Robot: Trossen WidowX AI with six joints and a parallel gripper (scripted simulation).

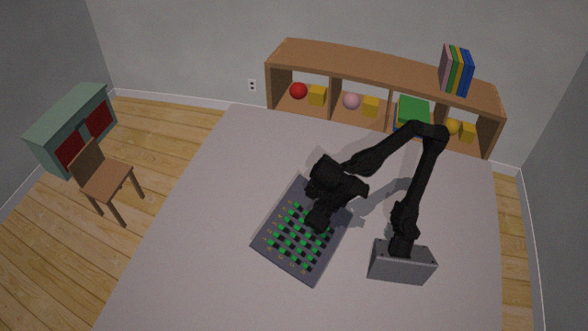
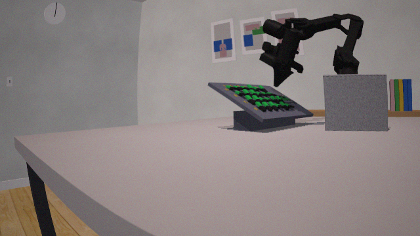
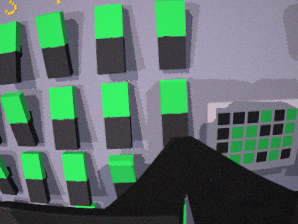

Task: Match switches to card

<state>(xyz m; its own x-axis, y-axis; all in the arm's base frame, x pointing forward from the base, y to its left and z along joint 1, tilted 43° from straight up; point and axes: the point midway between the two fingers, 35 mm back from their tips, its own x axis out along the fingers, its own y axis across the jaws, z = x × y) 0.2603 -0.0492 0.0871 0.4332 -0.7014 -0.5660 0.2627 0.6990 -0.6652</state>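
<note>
- Hand (image 1: 318,230) (image 2: 277,84) (image 3: 181,147): fingers pressed together, nothing between them; in the exterior view the tips point down, above the tilted switch panel, with a gap under them.
- Switch panel (image 1: 317,276) (image 2: 262,117) (image 3: 240,30): below the hand, tilted on a dark wedge-shaped stand (image 2: 244,121), which sits on the bench (image 1: 193,230) (image 2: 197,157).
- Rocker switches (image 1: 305,266) (image 2: 259,104) (image 3: 116,97): in rows on the panel, each green on one half and dark on the other; in the wrist view they fill the area ahead of and left of the hand.
- One switch (image 3: 122,169), just left of the hand in the wrist view: mostly its green half shows.
- Small card (image 3: 295,164): right of the hand in the wrist view, on the panel beside the switches, with green and dark squares; its lower part is partly hidden by the hand.
- Yellow number (image 3: 11,7): upper left of the hand in the wrist view, a 3.
- Black arm (image 1: 420,179) (image 2: 323,24): bent, reaching from a grey pedestal (image 1: 400,272) (image 2: 356,105) to the hand.
</note>
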